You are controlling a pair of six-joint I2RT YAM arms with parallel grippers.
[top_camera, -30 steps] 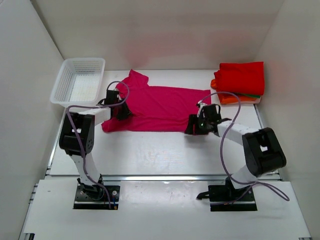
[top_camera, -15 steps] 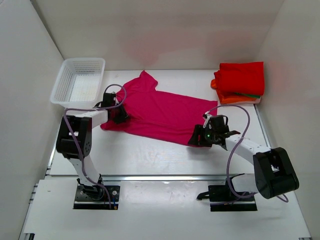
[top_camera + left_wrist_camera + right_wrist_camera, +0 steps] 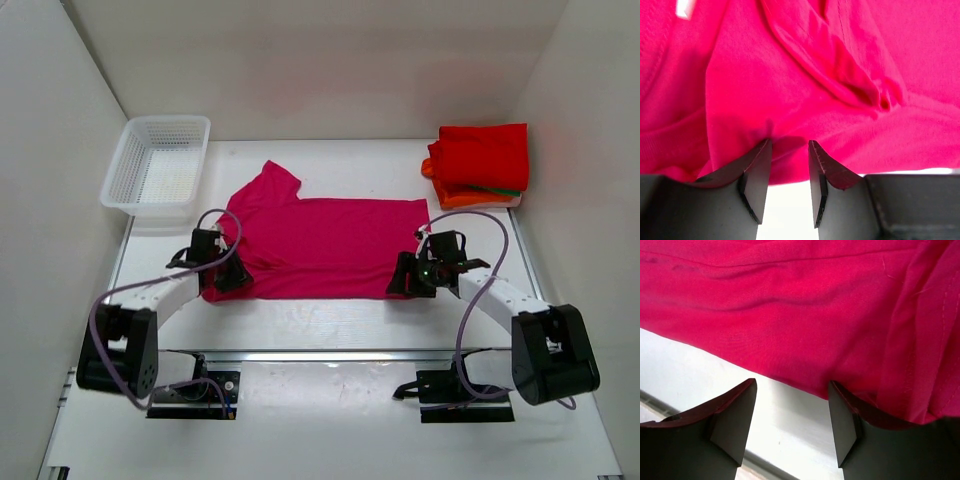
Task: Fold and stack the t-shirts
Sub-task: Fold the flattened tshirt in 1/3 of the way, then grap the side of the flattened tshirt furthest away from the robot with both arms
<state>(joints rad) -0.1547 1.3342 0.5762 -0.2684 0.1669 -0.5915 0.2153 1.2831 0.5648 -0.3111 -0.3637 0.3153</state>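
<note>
The magenta-pink t-shirt [image 3: 320,245] lies spread out flat on the table, collar end to the left. My left gripper [image 3: 228,280] is at its near left corner, jaws a little apart, with the hem just at the fingertips and bare table between the fingers in the left wrist view [image 3: 789,142]. My right gripper [image 3: 400,276] is at the near right corner, jaws wide apart, with the cloth edge [image 3: 790,305] just beyond the tips [image 3: 792,382]. A folded bright red t-shirt [image 3: 485,153] lies on an orange one [image 3: 455,196] at the back right, with a thin green edge [image 3: 508,189] between them.
A white plastic mesh basket [image 3: 135,185] stands at the back left. White walls close in the table on three sides. A metal rail [image 3: 330,355] runs along the table's near edge, in front of the arm bases.
Both arms have pulled back toward the near edge, dragging the magenta-pink shirt nearer. It swung from slanted to square with the table and now lies flatter.
</note>
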